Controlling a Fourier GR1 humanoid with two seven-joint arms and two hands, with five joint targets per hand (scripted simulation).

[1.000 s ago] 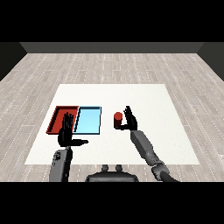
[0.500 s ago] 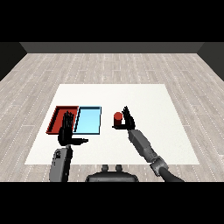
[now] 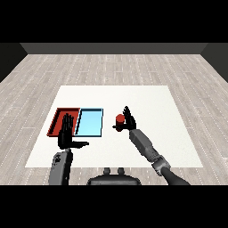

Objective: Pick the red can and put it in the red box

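Small red cylindrical can (image 3: 120, 119) upright on white table (image 3: 151, 102) — right black hand (image 3: 128, 120) touching it, fingers straight. Left black hand (image 3: 67, 135) open over flat red tray (image 3: 57, 119) — light blue tray (image 3: 89, 122) beside.

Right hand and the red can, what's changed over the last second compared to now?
The right hand has closed in from the can's right until it is against the red can, thumb reaching under it; whether it grips yet is unclear. The can has stayed upright in place. The left hand, red tray and light blue tray look unchanged.
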